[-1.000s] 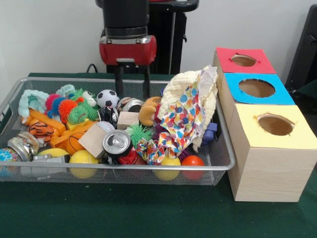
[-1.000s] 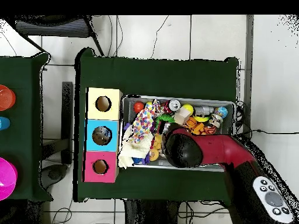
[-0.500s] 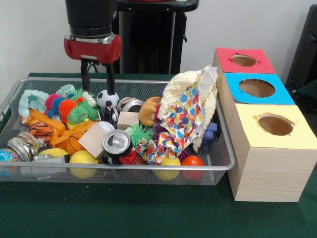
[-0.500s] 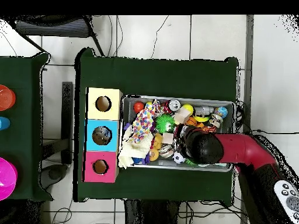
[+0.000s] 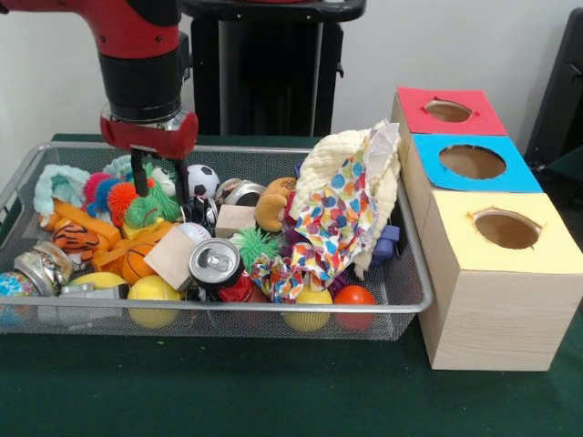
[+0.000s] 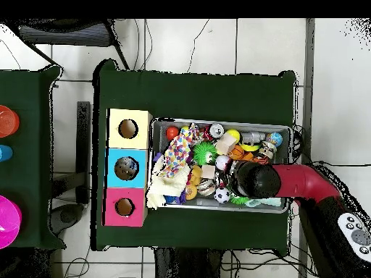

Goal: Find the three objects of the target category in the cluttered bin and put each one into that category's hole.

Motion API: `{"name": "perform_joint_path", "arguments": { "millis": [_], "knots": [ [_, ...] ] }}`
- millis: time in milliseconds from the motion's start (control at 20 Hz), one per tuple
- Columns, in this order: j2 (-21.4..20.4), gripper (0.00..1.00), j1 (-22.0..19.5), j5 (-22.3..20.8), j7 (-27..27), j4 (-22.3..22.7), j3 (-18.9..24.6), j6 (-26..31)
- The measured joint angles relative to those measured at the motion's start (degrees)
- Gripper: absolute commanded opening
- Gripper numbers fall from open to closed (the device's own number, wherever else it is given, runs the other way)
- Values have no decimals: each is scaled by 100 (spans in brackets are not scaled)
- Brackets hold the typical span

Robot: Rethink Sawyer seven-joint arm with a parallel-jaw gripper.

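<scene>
We see the wire bin (image 5: 401,300) lying long side left to right, heaped with toys. At its left, the gripper (image 5: 160,186) hangs with its two fingers parted, straddling a green spiky ball (image 5: 150,208); we cannot tell whether they touch it. The soccer ball (image 5: 198,179) sits just right. The patterned cloth (image 5: 342,218) hides toys beneath. The three-holed box (image 5: 483,300) stands rightmost.

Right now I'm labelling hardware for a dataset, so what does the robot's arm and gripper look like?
The arm is glossy red with a black cylindrical wrist section, ending in a red collar with a thin metal band. From it hang the gripper's two thin, straight black fingers. From overhead, the arm shows red, with a rounded black end and a grey button panel.
</scene>
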Motion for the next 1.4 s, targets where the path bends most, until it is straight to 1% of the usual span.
{"name": "perform_joint_path", "arguments": {
  "millis": [250,450,600,800,1000,1400],
  "knots": [
    [-49,100,-86,-199,0,-65,-45,250],
    [-243,100,-112,-316,0,-112,-102,514],
    [-523,100,-112,-368,0,-183,-171,842],
    [-629,100,-132,-375,0,-297,-195,1014],
    [-566,100,-191,-376,0,-498,-204,1087],
    [-117,100,-273,-376,0,-751,-312,1114]
  ]
}}
